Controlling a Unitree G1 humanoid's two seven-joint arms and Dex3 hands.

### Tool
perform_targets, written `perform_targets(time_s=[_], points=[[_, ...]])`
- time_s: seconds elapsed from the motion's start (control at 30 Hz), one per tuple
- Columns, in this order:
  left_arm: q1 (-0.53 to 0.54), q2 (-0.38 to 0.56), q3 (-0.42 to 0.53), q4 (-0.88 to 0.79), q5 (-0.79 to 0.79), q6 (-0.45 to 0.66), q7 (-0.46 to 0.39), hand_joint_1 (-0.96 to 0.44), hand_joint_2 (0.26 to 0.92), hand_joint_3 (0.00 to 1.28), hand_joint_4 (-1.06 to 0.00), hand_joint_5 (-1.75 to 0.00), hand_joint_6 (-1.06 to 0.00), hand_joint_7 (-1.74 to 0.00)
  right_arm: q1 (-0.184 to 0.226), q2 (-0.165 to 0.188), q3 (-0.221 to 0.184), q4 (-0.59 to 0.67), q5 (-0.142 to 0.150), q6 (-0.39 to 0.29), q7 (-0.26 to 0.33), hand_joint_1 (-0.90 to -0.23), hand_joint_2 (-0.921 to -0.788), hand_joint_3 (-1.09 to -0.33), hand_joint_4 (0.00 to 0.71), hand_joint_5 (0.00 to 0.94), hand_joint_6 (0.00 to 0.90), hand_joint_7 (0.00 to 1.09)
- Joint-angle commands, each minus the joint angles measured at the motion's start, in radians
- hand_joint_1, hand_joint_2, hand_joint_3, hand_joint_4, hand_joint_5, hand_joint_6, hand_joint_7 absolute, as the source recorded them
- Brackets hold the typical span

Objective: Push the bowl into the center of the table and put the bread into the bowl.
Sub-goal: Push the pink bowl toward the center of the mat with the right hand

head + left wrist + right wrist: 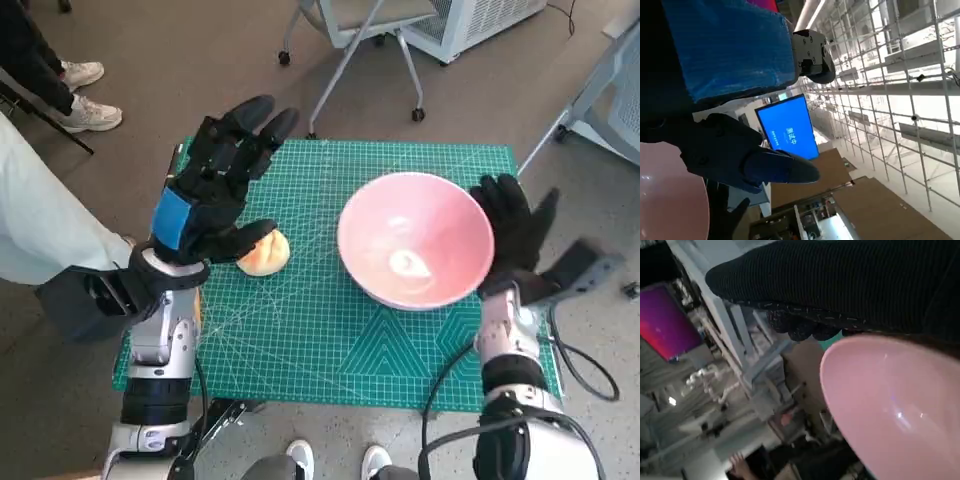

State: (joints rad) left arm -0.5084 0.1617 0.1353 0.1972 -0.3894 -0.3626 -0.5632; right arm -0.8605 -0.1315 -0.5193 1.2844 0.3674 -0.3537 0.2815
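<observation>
A pink bowl [415, 240] stands on the right half of the green mat [320, 340]. My right hand [515, 228], in its black glove, lies against the bowl's right rim with fingers apart and holds nothing. A small pale bread roll [265, 254] lies left of the mat's middle. My left hand [215, 185] hovers over the mat's left side with fingers spread and nothing in it, its thumb high above the roll. The right wrist view shows the bowl [895, 415] right under the glove [840, 285]. In the left wrist view a part of the bowl [665, 200] shows past the black fingers [755, 162].
An office chair [360, 30] stands beyond the table's far edge. A person's legs and shoes [85, 110] are at the far left, a pale trouser leg [40, 220] beside the table. Shoes [300, 455] show at the near edge. A cable [585, 375] loops by my right forearm.
</observation>
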Motion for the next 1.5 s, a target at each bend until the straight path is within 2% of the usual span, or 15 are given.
perform_targets(time_s=[0.03,0.5,0.77,0.93,1.17,1.43,1.5], points=[[0.028,0.009,0.004,-0.038,0.005,0.021,0.019,-0.55,0.921,0.25,-0.13,-0.22,0.00,-0.57,-0.012,0.025,0.006,0.018,-0.005,0.028,0.006,-0.619,-0.921,-0.891,0.103,0.001,0.154,0.22],[0.049,0.006,0.005,-0.074,-0.002,0.055,0.046,-0.55,0.921,0.25,-0.13,-0.19,0.00,-0.56,-0.051,0.070,0.027,0.025,-0.027,0.057,0.000,-0.628,-0.921,-0.874,0.122,0.007,0.167,0.20],[0.055,0.003,0.002,-0.080,0.001,0.060,0.055,-0.56,0.921,0.25,-0.13,-0.18,0.00,-0.56,-0.068,0.081,0.034,0.030,-0.032,0.072,-0.004,-0.635,-0.921,-0.869,0.126,0.007,0.169,0.18],[0.054,0.005,0.004,-0.076,0.000,0.058,0.054,-0.56,0.921,0.25,-0.13,-0.17,0.00,-0.56,-0.073,0.081,0.042,0.031,-0.038,0.075,-0.004,-0.629,-0.921,-0.870,0.125,0.005,0.168,0.18],[0.059,0.006,0.005,-0.081,0.001,0.056,0.055,-0.56,0.921,0.25,-0.14,-0.17,0.00,-0.56,-0.069,0.058,0.055,0.022,-0.043,0.057,0.006,-0.628,-0.921,-0.869,0.124,0.003,0.169,0.17],[0.059,0.006,0.005,-0.081,0.000,0.056,0.055,-0.56,0.921,0.25,-0.14,-0.16,0.00,-0.56,-0.069,0.058,0.053,0.022,-0.047,0.055,0.006,-0.629,-0.921,-0.873,0.128,0.004,0.174,0.17],[0.050,0.005,0.005,-0.067,0.005,0.049,0.056,-0.55,0.921,0.25,-0.14,-0.16,0.00,-0.56,-0.052,0.036,0.143,-0.024,-0.153,-0.112,-0.014,-0.621,-0.921,-0.878,0.126,0.003,0.179,0.17]])
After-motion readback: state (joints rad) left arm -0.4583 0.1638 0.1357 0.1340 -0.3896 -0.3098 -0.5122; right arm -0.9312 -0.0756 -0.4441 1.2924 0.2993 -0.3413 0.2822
